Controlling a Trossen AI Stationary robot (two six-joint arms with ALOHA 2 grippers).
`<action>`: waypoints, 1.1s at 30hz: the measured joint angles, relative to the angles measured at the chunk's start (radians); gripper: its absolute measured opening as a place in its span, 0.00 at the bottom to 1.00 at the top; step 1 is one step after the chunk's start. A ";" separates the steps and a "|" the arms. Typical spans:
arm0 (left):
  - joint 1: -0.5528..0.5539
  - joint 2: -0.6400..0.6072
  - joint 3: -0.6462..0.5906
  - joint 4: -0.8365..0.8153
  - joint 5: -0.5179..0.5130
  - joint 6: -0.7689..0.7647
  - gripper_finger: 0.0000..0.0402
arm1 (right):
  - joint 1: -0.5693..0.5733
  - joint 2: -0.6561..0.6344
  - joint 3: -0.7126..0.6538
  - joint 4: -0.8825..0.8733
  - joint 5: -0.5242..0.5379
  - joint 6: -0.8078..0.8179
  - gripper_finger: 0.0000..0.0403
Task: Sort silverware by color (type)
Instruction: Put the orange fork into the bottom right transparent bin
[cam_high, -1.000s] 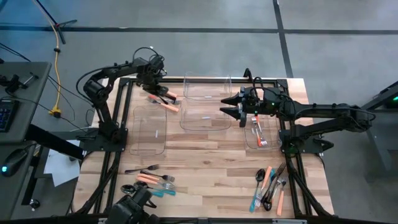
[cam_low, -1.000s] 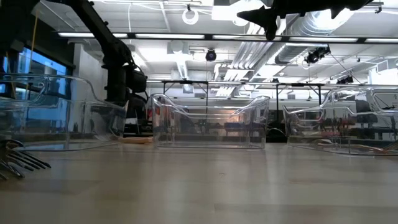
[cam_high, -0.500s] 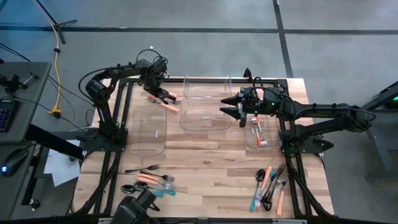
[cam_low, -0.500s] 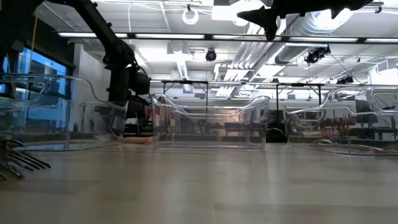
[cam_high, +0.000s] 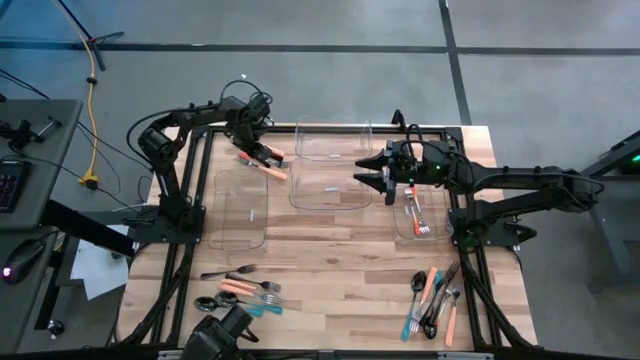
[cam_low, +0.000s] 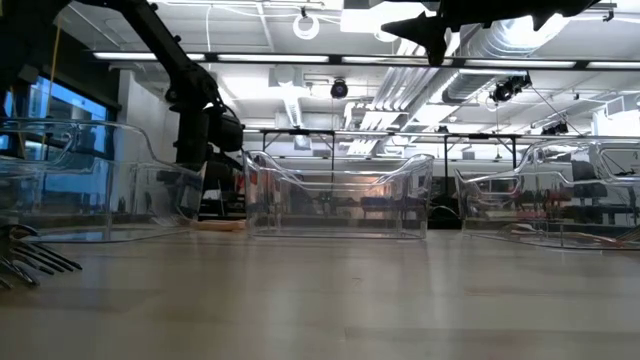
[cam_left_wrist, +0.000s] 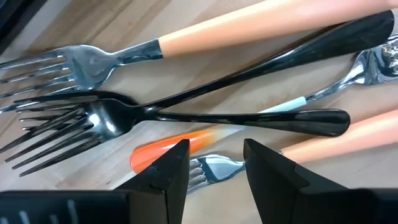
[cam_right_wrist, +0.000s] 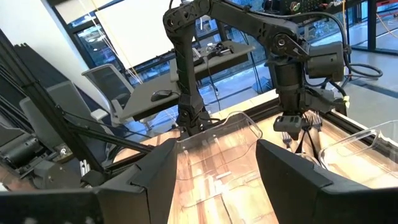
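At the table's far left lies a pile of silverware (cam_high: 268, 165). The left wrist view shows in it two black forks (cam_left_wrist: 93, 121), an orange-handled fork (cam_left_wrist: 186, 40), an orange handle end (cam_left_wrist: 158, 155) and a silver fork with a light orange handle (cam_left_wrist: 214, 167). My left gripper (cam_left_wrist: 214, 163) points down just over this pile, open, its fingers on either side of the silver fork's neck. My right gripper (cam_high: 362, 170) hovers level and open, high above the middle clear bin (cam_high: 330, 190). More silverware lies near left (cam_high: 245, 290) and near right (cam_high: 432, 300).
Clear bins stand at the left (cam_high: 240, 210), the far middle (cam_high: 333, 140) and the right (cam_high: 418, 215); the right one holds a few orange-handled pieces. Bare wood lies across the table's middle, between the bins and the two near piles.
My left gripper has rolled a little about its downward line above the far-left pile and is still moving. The silverware has not moved.
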 joint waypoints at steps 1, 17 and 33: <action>-0.002 0.000 -0.008 0.004 -0.006 0.000 0.35 | 0.000 0.000 0.000 0.000 0.000 0.000 0.51; -0.017 -0.029 -0.070 0.064 -0.052 -0.006 0.35 | 0.000 0.000 0.000 0.000 0.000 0.000 0.51; -0.015 -0.022 -0.063 0.112 -0.063 0.148 0.35 | 0.000 0.000 0.000 -0.001 0.000 0.017 0.51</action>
